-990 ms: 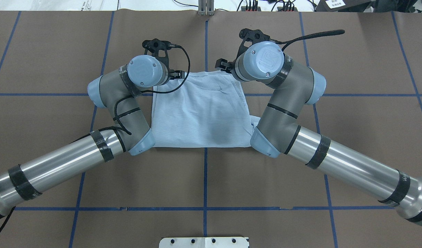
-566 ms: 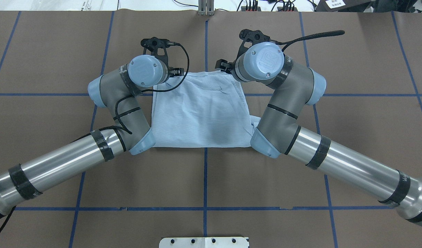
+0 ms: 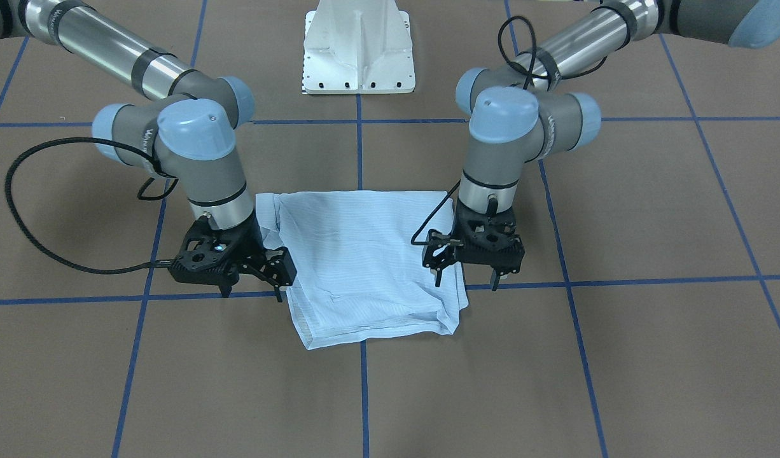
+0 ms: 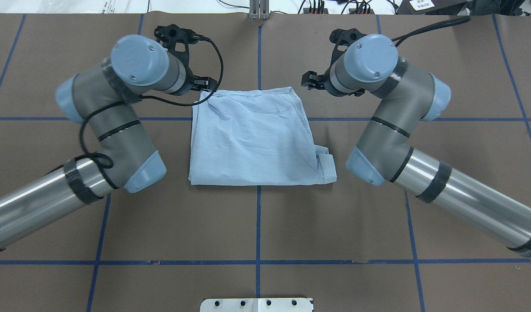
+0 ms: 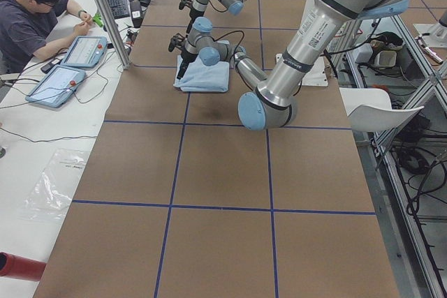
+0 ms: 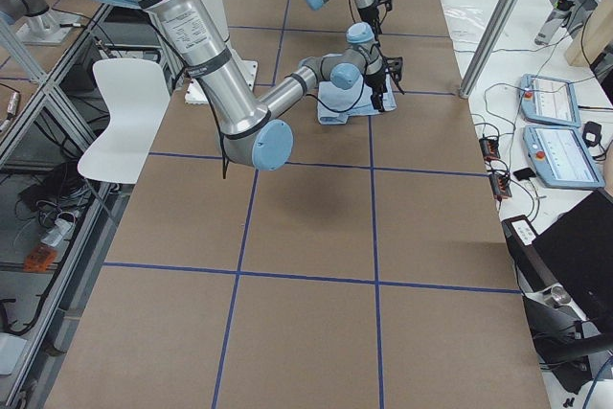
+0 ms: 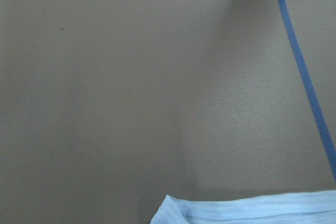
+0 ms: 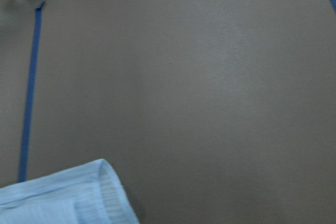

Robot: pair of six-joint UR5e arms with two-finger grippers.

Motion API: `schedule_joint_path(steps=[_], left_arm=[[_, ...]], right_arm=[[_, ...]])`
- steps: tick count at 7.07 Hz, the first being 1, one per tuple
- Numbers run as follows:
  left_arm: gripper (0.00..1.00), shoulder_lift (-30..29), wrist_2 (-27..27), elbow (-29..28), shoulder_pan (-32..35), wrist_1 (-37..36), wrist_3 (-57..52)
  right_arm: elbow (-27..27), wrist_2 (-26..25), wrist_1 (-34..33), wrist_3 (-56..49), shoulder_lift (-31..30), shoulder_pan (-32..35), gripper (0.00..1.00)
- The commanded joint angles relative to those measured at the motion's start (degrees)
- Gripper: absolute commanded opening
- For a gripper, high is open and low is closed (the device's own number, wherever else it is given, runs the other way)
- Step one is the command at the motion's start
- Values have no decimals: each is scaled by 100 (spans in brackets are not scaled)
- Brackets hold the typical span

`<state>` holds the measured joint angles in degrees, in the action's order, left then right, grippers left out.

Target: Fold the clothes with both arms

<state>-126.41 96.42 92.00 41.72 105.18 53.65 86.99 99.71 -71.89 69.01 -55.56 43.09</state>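
Note:
The pale-blue striped shirt [image 3: 364, 267] lies folded into a rough square on the brown table [image 4: 257, 216], with a small flap sticking out at its near right corner [image 4: 328, 162]. My left gripper [image 3: 466, 284] hovers open beside the shirt's far left corner and holds nothing. My right gripper [image 3: 251, 296] hovers open beside the far right corner, also with nothing in it. The left wrist view catches only the shirt's edge [image 7: 247, 208] at the bottom. The right wrist view shows one rounded fold of the shirt [image 8: 68, 198] low on the left.
Blue tape lines [image 4: 258, 225] divide the table into squares. The white pedestal base [image 3: 358, 44] stands at the robot's side. A metal bracket [image 4: 259, 9] sits at the far edge. A person [image 5: 31, 19] sits at a side table with tablets [image 5: 56, 82].
Both grippers have come off the shirt's far corners, spreading outward, the left one also rising. The shirt stays flat, its near right flap now uncovered.

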Motion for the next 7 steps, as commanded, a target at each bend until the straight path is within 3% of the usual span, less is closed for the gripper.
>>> schedule_joint_path(steps=[1, 2, 4, 5, 7], left_arm=[[100, 1419, 655, 1929, 588, -595, -1350], [100, 1913, 1094, 2197, 1148, -595, -2349], [100, 2809, 2174, 1973, 2771, -534, -4869], [100, 3224, 2631, 1693, 3398, -507, -5142], [100, 3605, 2645, 1106, 3885, -516, -5162]], right_arm=[[1121, 905, -482, -1480, -1188, 706, 100], [1440, 1545, -501, -2600, -1890, 1336, 100], [1453, 2480, -528, -5305, -3026, 2934, 100], [1365, 2744, -545, -6398, -3431, 3595, 100], [1347, 2905, -520, -7040, -4352, 4136, 100]])
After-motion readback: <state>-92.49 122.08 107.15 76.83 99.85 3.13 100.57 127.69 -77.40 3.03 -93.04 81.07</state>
